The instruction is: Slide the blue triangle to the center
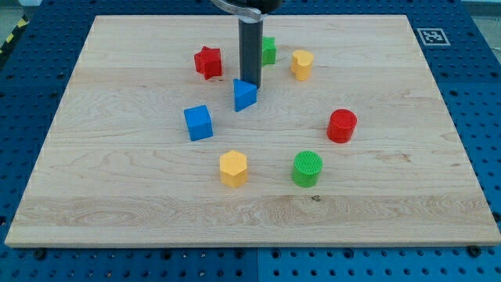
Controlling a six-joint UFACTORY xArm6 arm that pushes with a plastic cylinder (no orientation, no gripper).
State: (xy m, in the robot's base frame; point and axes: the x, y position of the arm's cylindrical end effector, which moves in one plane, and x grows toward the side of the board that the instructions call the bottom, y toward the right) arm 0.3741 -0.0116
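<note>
Wooden surface (141, 211) sits on a blue perforated base (23, 78), with a fiducial tag (432, 36) at its top-right corner. Upper area: red star (207, 62), green block (268, 50) partly hidden, shape unclear, yellow block (302, 64). Lower down: blue cube (198, 122) on the view's left, red cylinder (342, 125) on the right, yellow hexagonal block (233, 168) beside green cylinder (308, 168), apart.

Triangle (245, 95) mid-board, my tip (249, 82) touching behind, cube (198, 122) lower left
</note>
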